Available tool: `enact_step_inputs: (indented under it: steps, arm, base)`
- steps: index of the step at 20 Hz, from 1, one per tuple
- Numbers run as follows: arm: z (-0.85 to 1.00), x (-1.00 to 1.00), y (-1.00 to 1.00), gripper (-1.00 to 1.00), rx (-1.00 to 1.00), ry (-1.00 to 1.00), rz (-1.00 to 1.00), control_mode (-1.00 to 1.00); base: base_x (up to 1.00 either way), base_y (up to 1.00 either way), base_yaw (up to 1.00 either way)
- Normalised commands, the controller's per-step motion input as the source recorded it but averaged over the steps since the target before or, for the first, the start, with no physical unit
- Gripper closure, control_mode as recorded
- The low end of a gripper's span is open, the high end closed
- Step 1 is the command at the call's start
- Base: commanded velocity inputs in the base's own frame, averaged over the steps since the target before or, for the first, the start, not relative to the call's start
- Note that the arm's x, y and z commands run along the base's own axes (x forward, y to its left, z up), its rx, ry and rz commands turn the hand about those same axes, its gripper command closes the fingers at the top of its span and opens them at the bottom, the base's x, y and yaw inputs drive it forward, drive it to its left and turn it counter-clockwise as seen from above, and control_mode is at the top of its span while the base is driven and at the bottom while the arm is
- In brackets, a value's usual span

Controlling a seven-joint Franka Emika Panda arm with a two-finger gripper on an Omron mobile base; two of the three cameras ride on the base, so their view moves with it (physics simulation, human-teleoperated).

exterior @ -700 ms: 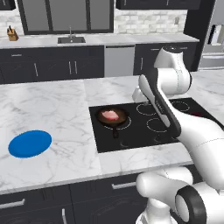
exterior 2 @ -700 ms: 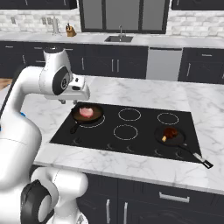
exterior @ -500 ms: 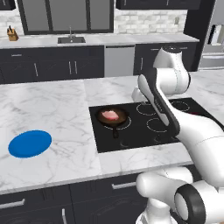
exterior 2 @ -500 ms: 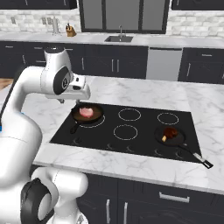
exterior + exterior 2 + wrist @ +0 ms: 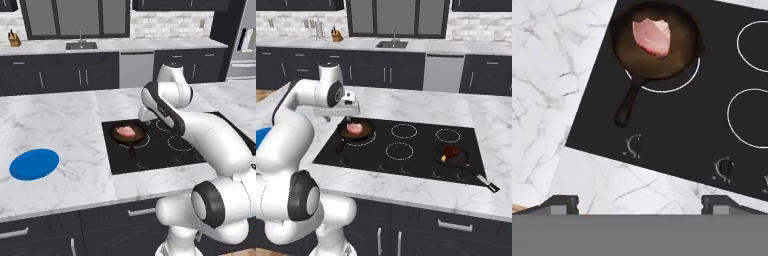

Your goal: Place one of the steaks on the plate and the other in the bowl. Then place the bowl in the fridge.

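A pinkish-red steak lies in a black skillet on the cooktop's left burner. The other steak, dark brown, sits in a second skillet at the cooktop's right front. The bright blue plate rests on the marble counter far to the left. My gripper hovers open and holds nothing, above the counter beside the pink steak's skillet. The grey fridge stands at the far right. The bowl is out of view.
The black cooktop has bare burner rings in its middle. The right skillet's handle points toward the counter's front edge. A sink and a knife block are on the back counter, with a dishwasher below.
My hand has shifted slightly left and a little lower, toward the pink steak's skillet. Steaks, skillets and plate have not moved.
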Motion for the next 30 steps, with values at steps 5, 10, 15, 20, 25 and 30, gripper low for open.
enact_step_inputs:
  steps: [5,10,15,20,25,30]
  arm:
    - [-0.45,0.75,0.00,-1.00,-0.01,0.02,0.05,-1.00]
    - [-0.40,0.34,0.03,-1.00,-0.01,0.03,-0.01,-1.00]
    - [-0.07,0.03,0.24,-1.00,0.00,0.00,-0.03,-1.00]
    - [-0.11,0.01,0.05,-1.00,0.00,0.00,0.00,-1.00]
    - [-0.20,0.15,0.00,-1.00,0.00,0.03,0.00,-1.00]
    - [-0.26,0.42,0.00,-1.00,0.00,0.07,0.00,-1.00]
  base:
    - [0.00,0.00,0.00]
    - [0.00,0.00,0.00]
    - [0.00,0.00,0.00]
    - [0.00,0.00,0.00]
    - [0.00,0.00,0.00]
    - [0.00,0.00,0.00]
